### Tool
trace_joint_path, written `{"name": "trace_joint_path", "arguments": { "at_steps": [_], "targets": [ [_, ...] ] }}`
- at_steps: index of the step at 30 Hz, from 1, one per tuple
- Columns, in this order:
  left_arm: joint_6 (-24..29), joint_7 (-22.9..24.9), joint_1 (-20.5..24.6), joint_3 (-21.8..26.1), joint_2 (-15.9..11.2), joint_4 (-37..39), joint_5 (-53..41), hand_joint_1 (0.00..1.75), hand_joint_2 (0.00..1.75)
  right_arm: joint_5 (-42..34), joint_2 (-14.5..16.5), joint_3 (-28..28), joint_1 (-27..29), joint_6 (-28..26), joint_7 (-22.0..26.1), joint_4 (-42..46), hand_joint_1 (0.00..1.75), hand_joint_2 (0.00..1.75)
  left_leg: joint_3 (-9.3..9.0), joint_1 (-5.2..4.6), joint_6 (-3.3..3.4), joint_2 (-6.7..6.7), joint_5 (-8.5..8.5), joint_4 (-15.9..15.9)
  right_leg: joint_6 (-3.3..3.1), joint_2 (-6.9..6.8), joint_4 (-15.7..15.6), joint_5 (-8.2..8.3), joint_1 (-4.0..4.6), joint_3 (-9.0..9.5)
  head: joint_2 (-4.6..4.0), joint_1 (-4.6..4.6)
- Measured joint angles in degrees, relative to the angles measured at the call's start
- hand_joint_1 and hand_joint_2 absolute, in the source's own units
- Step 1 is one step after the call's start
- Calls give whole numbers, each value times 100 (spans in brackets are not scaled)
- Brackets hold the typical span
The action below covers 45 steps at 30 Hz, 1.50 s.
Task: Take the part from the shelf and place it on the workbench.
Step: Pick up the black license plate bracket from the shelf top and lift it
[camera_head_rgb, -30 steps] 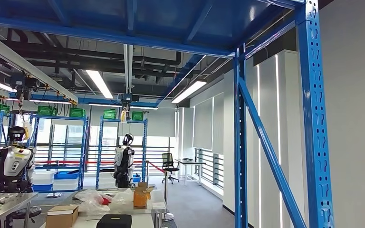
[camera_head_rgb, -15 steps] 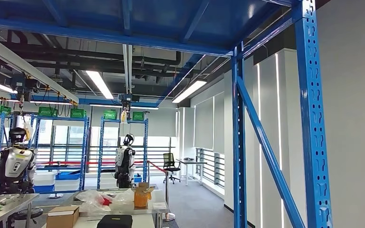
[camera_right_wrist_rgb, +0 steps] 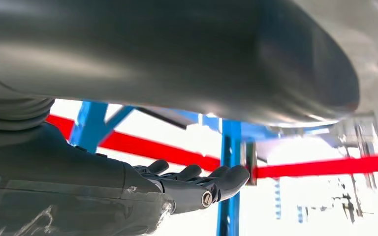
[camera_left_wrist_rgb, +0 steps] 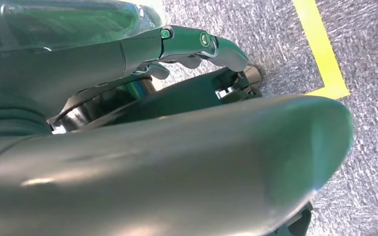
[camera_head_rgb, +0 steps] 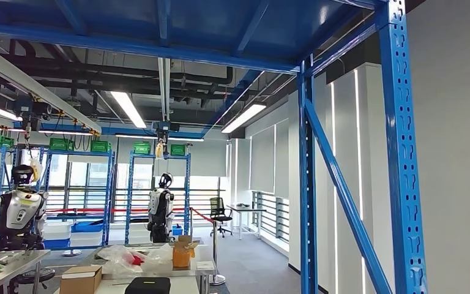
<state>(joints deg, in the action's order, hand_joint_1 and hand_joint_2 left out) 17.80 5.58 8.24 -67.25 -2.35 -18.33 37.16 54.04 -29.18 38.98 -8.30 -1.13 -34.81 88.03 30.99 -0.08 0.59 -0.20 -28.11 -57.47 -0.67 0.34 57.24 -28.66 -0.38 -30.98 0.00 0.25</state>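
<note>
Workshop ceiling and blue racking take up most of the head view: a blue shelf upright (camera_head_rgb: 400, 153) stands close on the right with a diagonal brace (camera_head_rgb: 343, 190) running down behind it, and the underside of a blue deck (camera_head_rgb: 159, 24) hangs overhead. Further back there are more blue shelving units (camera_head_rgb: 157, 190) with green bins (camera_head_rgb: 141, 147) on top, and two other humanoid robots, one by the far racks (camera_head_rgb: 160, 208) and one at the left edge (camera_head_rgb: 17, 211). Low in the picture sits a table (camera_head_rgb: 6, 260) cluttered with stuff (a cardboard box (camera_head_rgb: 80, 278), some clear plastic bags (camera_head_rgb: 122, 257), an orange carton (camera_head_rgb: 182, 251) and a black case (camera_head_rgb: 147, 285)).

Left hand (camera_left_wrist_rgb: 177, 54) hangs over grey carpet (camera_left_wrist_rgb: 364, 147) with a yellow tape line (camera_left_wrist_rgb: 325, 54) on it. Its fingers are stretched out fairly straight with nothing in them, so it's empty and relaxed. Something dark sits behind the fingers, too close to make out.

Right hand (camera_right_wrist_rgb: 197, 184) is also flat, fingers extended and slightly apart, holding nothing. Behind it are a blue post (camera_right_wrist_rgb: 230, 167) and a red barrier band (camera_right_wrist_rgb: 325, 164) against a bright washed-out background.

As for the part itself, I can't pick it out anywhere; neither hand has it.
</note>
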Motion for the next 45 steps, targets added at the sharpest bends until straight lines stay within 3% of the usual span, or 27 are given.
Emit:
{"name": "trace_joint_path", "arguments": {
  "at_steps": [9, 23, 43, 45],
  "targets": [
    [-105, 151, 90, -1, -17, -2, -265, 0, 0, 17, 107, 163, -409, 168, 138, -84, 0, 0, 2, 1, -1, -1, 1, 1, -1, -1, 3, 0, 1, -1, 0, -1],
    [-176, 469, 177, -4, -126, -34, -747, 0, 0, -638, 778, 732, -947, 216, 628, -1036, 0, 0, 2, 5, -7, -2, 4, 5, -1, -2, 5, -1, 5, -2, 0, -2],
    [-113, 749, 53, -9, -434, -317, -938, 0, 0, -961, 1435, 1143, -1109, -175, 1039, -2121, 0, 0, 3, 7, -9, -4, 3, 6, -8, -7, 6, -5, 7, -3, 0, 1],
    [-107, 754, 38, -9, -461, -343, -935, 0, 0, -962, 1457, 1167, -1108, -149, 1037, -2186, 0, 87, 3, 7, -9, -4, 3, 6, -8, -6, 6, -5, 7, -3, 0, -1]
  ]
}}
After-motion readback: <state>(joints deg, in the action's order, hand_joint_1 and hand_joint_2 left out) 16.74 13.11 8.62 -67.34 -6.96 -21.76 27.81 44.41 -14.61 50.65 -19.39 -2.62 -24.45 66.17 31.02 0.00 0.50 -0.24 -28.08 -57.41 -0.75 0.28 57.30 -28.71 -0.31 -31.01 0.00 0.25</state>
